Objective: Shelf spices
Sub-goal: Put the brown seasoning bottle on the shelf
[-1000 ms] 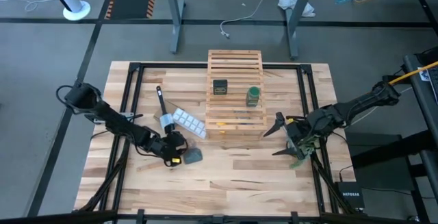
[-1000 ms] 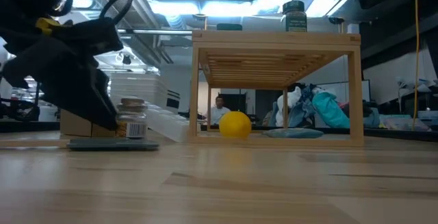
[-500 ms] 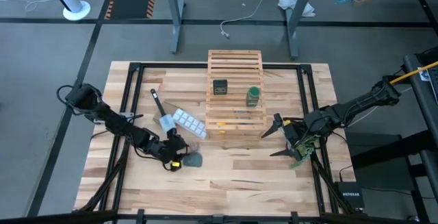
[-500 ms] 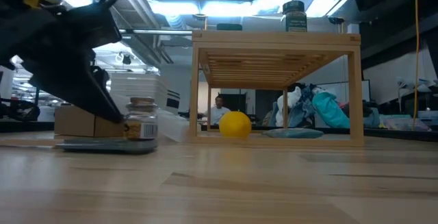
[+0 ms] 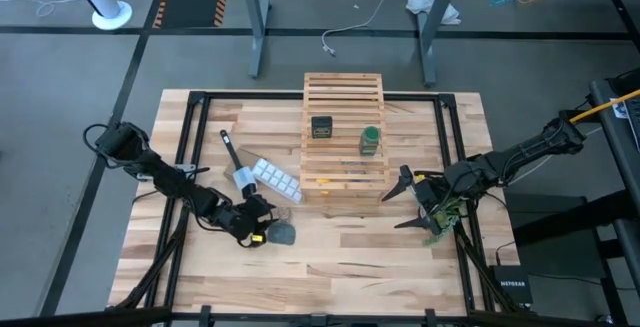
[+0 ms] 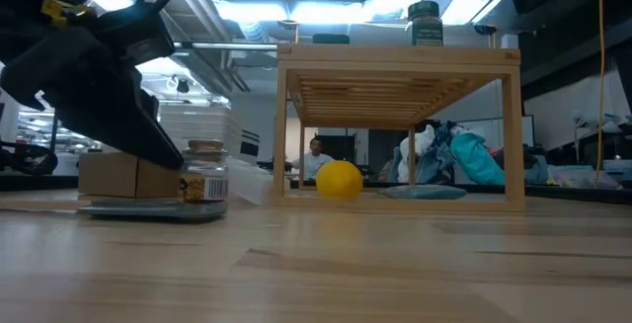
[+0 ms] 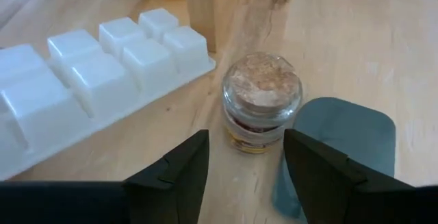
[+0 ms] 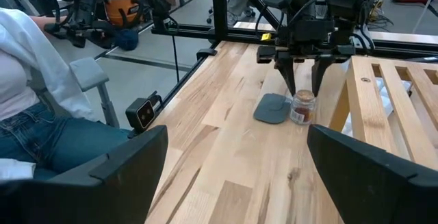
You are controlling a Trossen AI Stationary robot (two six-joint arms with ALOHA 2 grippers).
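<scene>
A: Pale wood slats first: from above we see the shelf (image 5: 344, 137) mid-surface with the dark boxy jar (image 5: 321, 126) and the green jar (image 5: 370, 140) already on top. We judge the last jar is the step in hand.

B: Agreed. The left end effector (image 5: 266, 217) reaches low beside the ice-cube tray (image 5: 273, 179); the right end effector (image 5: 410, 199) waits near the shelf's right side, fingers spread wide.

A: At surface height, we find the tiny clear jar (image 6: 204, 173) standing upright next to the grey-green pad (image 6: 153, 209), the dark arm just beside it.

B: From the left wrist, our fingers (image 7: 176, 176) stand open and short of the cork-topped jar (image 7: 261, 101), not touching. Next we would advance to straddle it, then close.

A: The right wrist shows the left arm hanging over that jar (image 8: 302, 106), pointing down.
</scene>
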